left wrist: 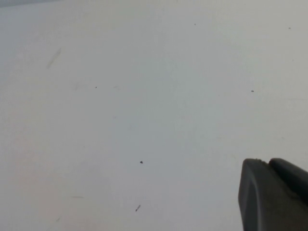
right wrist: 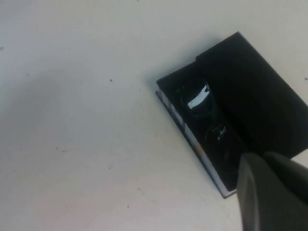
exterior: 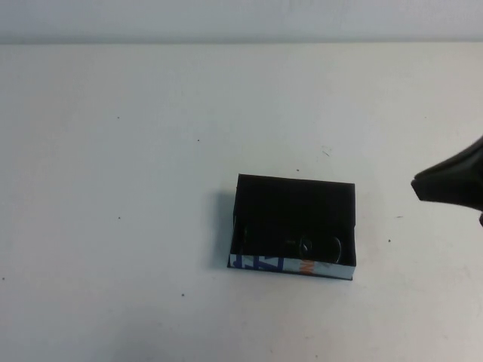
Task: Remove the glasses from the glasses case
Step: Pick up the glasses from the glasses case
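Table (exterior: 113, 226) is what sits closest, a big plain white top with a few dark specks, taking up basically everything. Next biggest is the glasses case (exterior: 293, 207), a black open box sitting a bit toward 4 o'clock from the table's middle, with its white, blue-lettered strip on the near side. Inside it, down along that near wall, are the glasses (exterior: 317, 246), dark on dark, mostly just a lens glint in the right wrist view (right wrist: 198, 98). Right gripper (exterior: 453, 183) pokes in at 3 o'clock, well apart from the box and holding nothing; can't tell how wide it's spread. Left gripper (left wrist: 272, 195) only shows as a dark corner over bare table, nowhere near the box, empty as far as I can see, opening unclear too. If I were driving this, I'd bring the right one over the near wall, come straight down, pinch the frame at the bridge rather than a lens, and lift slowly so the box doesn't come along.
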Tool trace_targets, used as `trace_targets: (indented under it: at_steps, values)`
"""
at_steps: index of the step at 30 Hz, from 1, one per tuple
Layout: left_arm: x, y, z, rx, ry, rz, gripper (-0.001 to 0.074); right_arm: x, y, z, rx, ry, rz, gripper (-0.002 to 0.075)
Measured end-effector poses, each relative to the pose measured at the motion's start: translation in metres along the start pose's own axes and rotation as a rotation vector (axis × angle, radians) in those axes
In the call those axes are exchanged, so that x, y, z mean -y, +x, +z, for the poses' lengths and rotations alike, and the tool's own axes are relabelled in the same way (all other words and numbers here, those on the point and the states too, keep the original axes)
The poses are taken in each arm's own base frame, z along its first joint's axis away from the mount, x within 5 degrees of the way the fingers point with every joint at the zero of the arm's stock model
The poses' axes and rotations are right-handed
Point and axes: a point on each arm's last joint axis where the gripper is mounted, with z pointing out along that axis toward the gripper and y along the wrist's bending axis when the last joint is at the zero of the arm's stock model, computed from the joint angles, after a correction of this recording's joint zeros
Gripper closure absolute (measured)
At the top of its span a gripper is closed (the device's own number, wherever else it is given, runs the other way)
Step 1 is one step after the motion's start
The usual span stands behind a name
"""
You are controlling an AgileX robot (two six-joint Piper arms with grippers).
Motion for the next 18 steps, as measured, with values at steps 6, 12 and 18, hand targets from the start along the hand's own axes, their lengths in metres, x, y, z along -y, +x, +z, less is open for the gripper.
trace_targets:
  at_steps: [6,12,18]
  values:
    - [0.0,0.0,0.0,0.0,0.0,0.0,0.074,0.03,-0.025,0.036,-0.15,-0.101,-0.099,0.0743]
    - [0.0,0.0,0.0,0.0,0.0,0.0,0.0739,0.031,-0.04,0.093,-0.451,-0.091,-0.304,0.0743]
    - [0.0,0.0,0.0,0.0,0.0,0.0,0.0739,0.03,-0.043,0.149,-0.584,-0.106,-0.34,0.0743]
